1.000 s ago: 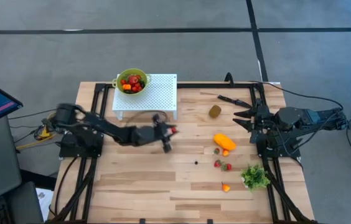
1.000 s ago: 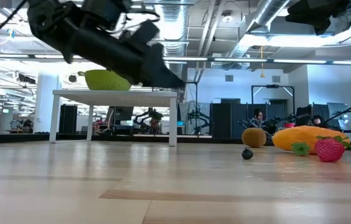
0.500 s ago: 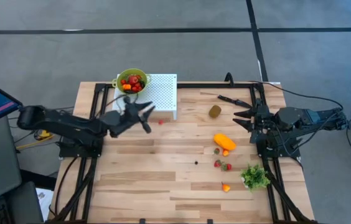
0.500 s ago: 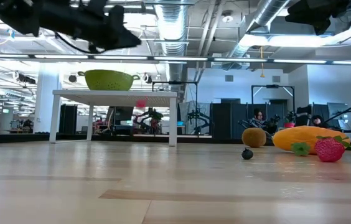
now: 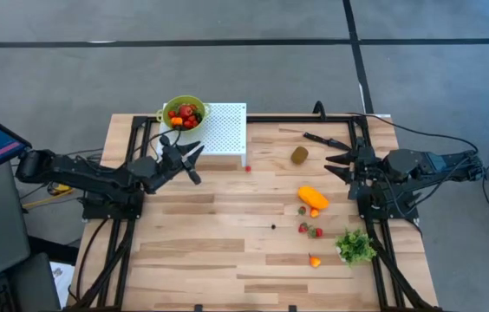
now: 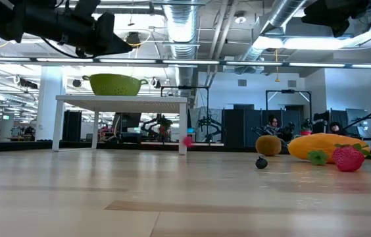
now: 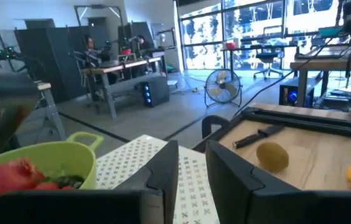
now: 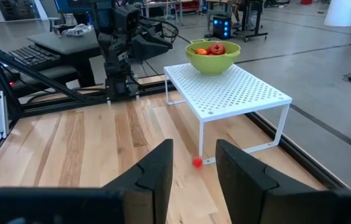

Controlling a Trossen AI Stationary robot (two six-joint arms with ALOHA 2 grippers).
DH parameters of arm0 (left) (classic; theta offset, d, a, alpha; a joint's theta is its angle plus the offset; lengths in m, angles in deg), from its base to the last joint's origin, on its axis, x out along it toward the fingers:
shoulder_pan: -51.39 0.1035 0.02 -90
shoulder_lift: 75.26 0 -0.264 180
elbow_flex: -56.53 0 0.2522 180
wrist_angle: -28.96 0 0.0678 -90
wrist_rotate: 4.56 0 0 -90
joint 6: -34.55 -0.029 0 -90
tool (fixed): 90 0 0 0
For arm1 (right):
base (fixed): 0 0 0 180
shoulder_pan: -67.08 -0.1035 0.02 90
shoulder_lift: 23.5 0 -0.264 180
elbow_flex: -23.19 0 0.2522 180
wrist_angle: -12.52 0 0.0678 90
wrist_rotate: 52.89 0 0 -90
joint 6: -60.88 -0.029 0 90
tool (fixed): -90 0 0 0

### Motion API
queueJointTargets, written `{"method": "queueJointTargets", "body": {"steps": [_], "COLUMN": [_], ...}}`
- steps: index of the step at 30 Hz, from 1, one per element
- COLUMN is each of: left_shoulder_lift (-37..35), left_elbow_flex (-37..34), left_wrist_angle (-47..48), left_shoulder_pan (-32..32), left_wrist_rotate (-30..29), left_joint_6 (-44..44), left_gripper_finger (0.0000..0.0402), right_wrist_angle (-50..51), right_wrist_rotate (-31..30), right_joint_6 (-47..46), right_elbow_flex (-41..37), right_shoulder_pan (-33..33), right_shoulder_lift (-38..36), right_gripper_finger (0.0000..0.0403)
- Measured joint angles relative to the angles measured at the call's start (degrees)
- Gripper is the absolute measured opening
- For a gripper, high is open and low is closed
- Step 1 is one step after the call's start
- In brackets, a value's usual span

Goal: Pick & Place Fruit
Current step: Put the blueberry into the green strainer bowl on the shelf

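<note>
A small red berry [image 5: 247, 168] is low by the near right leg of the white rack [image 5: 223, 130]; it also shows in the right wrist view [image 8: 196, 162]. I cannot tell whether it rests on the table. The green bowl [image 5: 184, 113], with red and orange fruit in it, stands on the rack's left end. My left gripper [image 5: 198, 164] hovers open and empty just near of the bowl, pointing level. On the table's right lie the kiwi [image 5: 300, 155], the long orange fruit [image 5: 312, 197] and several small berries [image 5: 309, 230]. My right gripper [image 5: 329, 165] waits open at the right edge.
A black knife [image 5: 324, 139] lies at the far right near the right arm. A green leafy bunch [image 5: 355, 247] sits at the near right. A tiny dark piece [image 5: 273, 227] lies mid-table. Bare wood stretches across the middle and the near left.
My left gripper has risen and drawn back from mid-table toward the left edge and the bowl. The red berry it carried has come free, flown through the air and dropped beside the rack's near right leg. My right arm has kept still.
</note>
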Motion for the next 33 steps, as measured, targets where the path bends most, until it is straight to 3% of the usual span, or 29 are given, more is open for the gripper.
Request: {"method": "queueJointTargets", "body": {"steps": [3,8,12,17,24,33], "left_shoulder_lift": [0.0,2.4,8.9,20.3,36.7,50.3], "left_elbow_flex": [-0.2,-0.2,-0.2,2.9,13.2,25.3], "left_wrist_angle": [-0.1,0.1,0.0,-0.4,-0.4,-0.6], "left_shoulder_pan": [0.0,0.0,-0.3,-2.8,-7.5,-12.0], "left_wrist_rotate": [1.8,13.1,20.0,20.7,21.7,22.2], "left_joint_6": [2.9,7.5,7.8,8.9,6.0,8.7], "left_gripper_finger": [0.0076,0.0076,0.0082,0.0114,0.0194,0.0276], "right_wrist_angle": [0.0,0.0,0.0,0.0,0.0,0.0], "right_wrist_rotate": [0.0,0.0,0.0,0.0,0.0,0.0], "right_joint_6": [0.0,0.0,0.0,0.0,0.0,0.0], "right_elbow_flex": [0.0,0.0,0.0,0.0,0.0,0.0], "right_shoulder_pan": [0.0,0.0,0.0,0.0,0.0,0.0], "right_shoulder_lift": [0.0,0.0,0.0,0.0,0.0,0.0], "right_gripper_finger": [0.0116,0.0116,0.0116,0.0116,0.0116,0.0116]}}
